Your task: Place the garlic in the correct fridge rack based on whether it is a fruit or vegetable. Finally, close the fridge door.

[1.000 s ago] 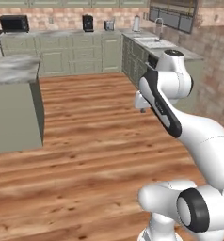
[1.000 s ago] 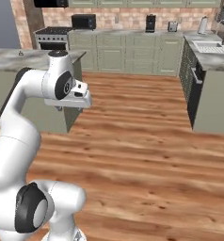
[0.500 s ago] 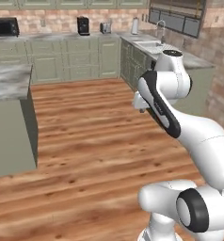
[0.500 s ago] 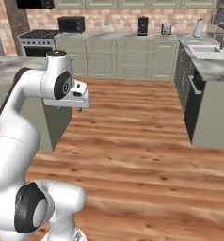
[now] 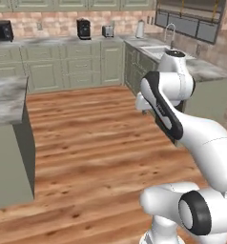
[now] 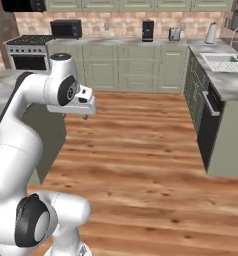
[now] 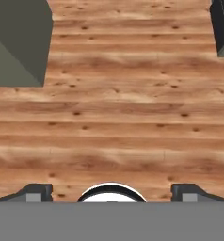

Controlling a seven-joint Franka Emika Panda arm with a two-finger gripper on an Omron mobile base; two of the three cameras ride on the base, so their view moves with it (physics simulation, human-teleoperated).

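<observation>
Brown wooden plank flooring is seen beneath the white arm's two-finger gripper, whose dark fingertips are spread wide with nothing held.

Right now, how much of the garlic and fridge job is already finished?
Nothing looks done yet. The gripper is open and empty, its fingertips wide apart over bare wooden floor. The arm is folded close to the robot's body in the middle of the kitchen, facing the sink counter and microwave. Finding the garlic, racking it and closing the fridge door all remain.
</observation>
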